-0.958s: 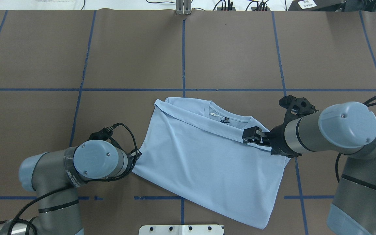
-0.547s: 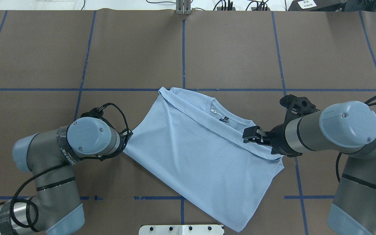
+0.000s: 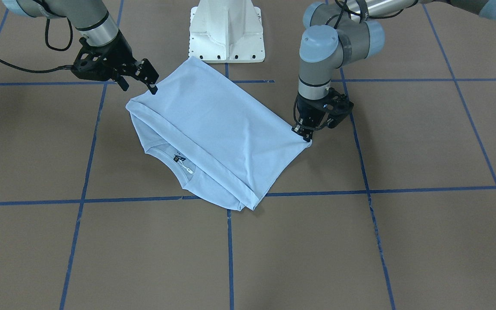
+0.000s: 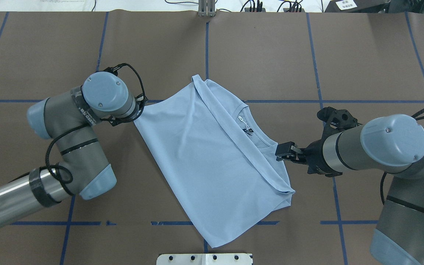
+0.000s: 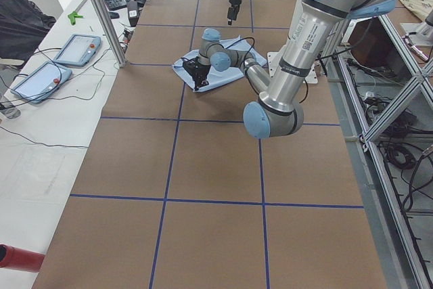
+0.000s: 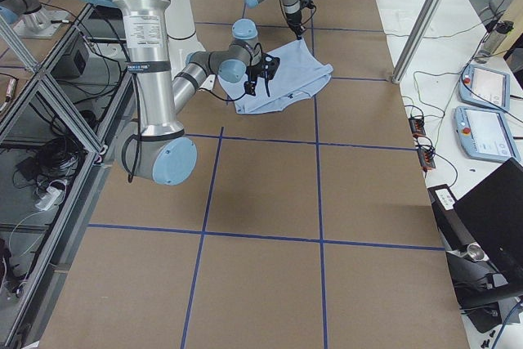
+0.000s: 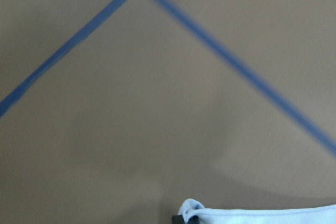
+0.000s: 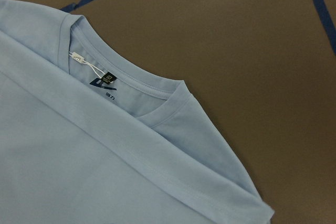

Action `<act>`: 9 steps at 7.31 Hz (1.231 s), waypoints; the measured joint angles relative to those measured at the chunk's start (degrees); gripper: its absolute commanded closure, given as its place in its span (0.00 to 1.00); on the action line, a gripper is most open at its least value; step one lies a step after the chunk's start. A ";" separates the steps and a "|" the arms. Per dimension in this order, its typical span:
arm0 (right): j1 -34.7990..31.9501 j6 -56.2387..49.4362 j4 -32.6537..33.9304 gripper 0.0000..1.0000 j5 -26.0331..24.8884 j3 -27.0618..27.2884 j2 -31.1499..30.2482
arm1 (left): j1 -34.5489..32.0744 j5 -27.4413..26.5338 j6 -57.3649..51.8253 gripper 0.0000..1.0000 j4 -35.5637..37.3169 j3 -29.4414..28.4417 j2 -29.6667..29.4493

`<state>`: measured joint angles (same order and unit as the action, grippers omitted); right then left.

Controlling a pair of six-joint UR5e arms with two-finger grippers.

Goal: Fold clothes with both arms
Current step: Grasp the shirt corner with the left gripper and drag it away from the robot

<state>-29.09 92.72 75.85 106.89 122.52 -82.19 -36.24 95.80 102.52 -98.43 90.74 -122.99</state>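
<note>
The pale blue T-shirt (image 4: 204,162) lies folded and slanted across the middle of the brown table (image 4: 363,55). Its lower corner reaches the bottom centre of the overhead frame, near the white pedestal base (image 3: 226,30). A doubled band of cloth runs diagonally over it. The ribbed collar (image 8: 147,80), with black neck label (image 8: 108,78) and white tag (image 8: 77,56), faces the upper right. The left gripper (image 3: 305,134) is closed on the shirt's corner at the left of the overhead frame, and its wrist view shows a pinch of fabric at the bottom edge. The right gripper (image 4: 280,153) hovers above the shoulder edge just beside the collar, jaws seemingly apart, holding nothing.
</note>
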 measured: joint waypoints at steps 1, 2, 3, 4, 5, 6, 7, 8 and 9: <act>-0.07 0.00 0.00 0.00 0.03 -0.12 -0.02 | -1.54 -0.02 -2.63 1.00 -3.81 -5.04 -2.46; -0.12 0.00 0.00 0.00 0.06 -0.20 -0.08 | -2.46 -0.05 -4.90 1.00 -7.89 -10.40 -5.00; -0.15 0.02 0.00 0.00 0.07 -0.23 -0.12 | -3.28 -0.10 -6.98 1.00 -11.94 -16.26 -8.09; -0.17 0.06 0.00 0.00 0.07 -0.26 -0.13 | -3.90 -0.14 -8.97 1.00 -15.63 -21.39 -10.97; -0.17 0.10 0.00 0.00 0.07 -0.25 -0.11 | -4.27 -0.25 -10.73 1.00 -20.29 -26.57 -13.67; -0.17 0.17 0.00 0.00 0.07 -0.21 -0.11 | -4.42 -0.96 -12.45 1.00 -25.73 -32.41 -16.73; -0.16 0.22 0.00 0.00 0.07 -0.21 -0.11 | -4.46 -2.06 -14.34 1.00 -30.67 -37.92 -19.85; -0.10 0.25 0.00 0.00 0.04 -0.22 -0.10 | -4.48 -2.92 -15.74 0.99 -33.79 -41.24 -21.66; -0.05 0.26 0.00 0.00 -0.04 -0.25 -0.06 | -4.49 -3.78 -16.51 0.08 -35.30 -42.91 -22.41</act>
<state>-29.14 92.98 75.85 106.85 122.27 -82.25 -40.73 92.02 86.01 -133.73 47.83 -145.40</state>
